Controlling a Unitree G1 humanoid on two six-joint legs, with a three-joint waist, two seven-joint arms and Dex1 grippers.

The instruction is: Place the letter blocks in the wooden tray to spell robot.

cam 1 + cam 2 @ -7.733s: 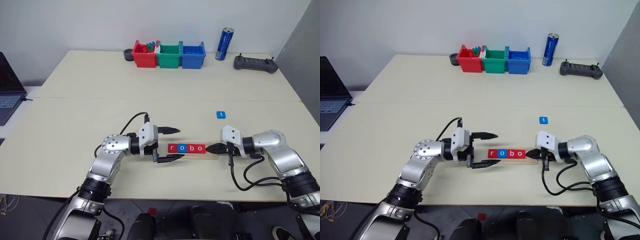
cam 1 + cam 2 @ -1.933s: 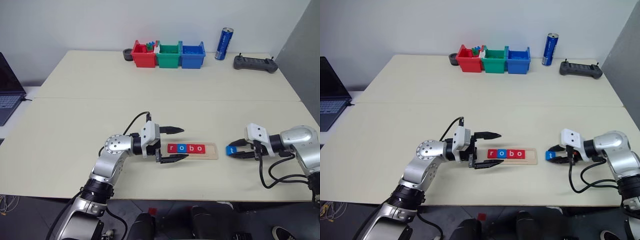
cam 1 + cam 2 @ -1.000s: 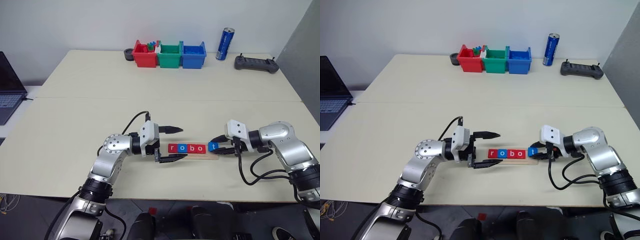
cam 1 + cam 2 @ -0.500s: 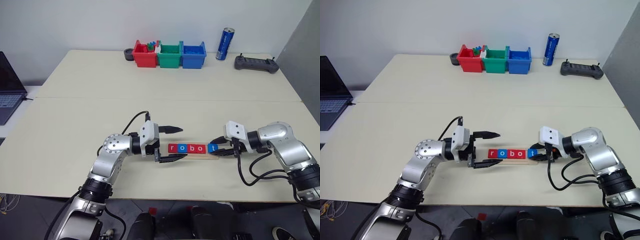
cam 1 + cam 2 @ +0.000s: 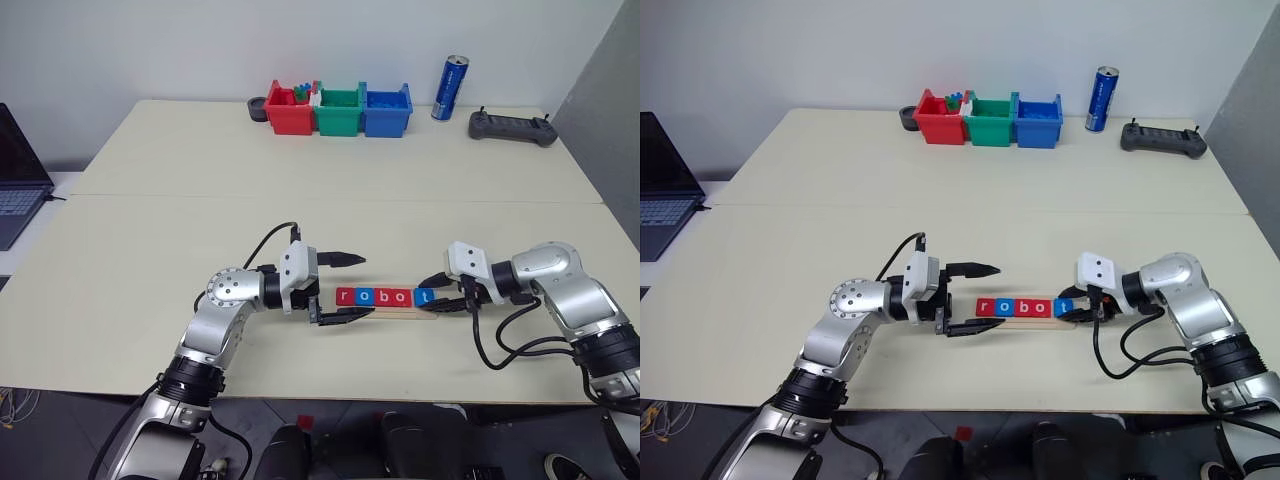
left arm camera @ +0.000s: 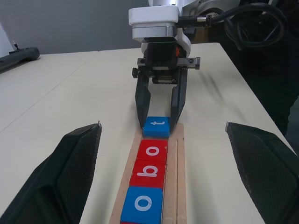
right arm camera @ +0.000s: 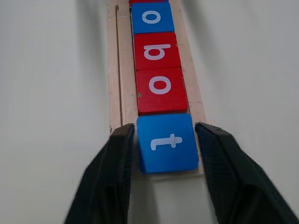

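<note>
Blue t block (image 7: 167, 143) at tray (image 7: 113, 84) end

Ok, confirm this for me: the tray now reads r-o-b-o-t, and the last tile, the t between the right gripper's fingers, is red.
Not quite. The t tile is blue, not red; the right wrist view shows it plainly, next to a red o. The rest holds: the wooden tray reads r-o-b-o-t, and the t sits at its end between the fingers of the right gripper.

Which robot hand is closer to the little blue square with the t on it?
The right. The right gripper has its jaws on either side of the blue t tile at the wooden tray's end. The left gripper waits open at the opposite end.
</note>
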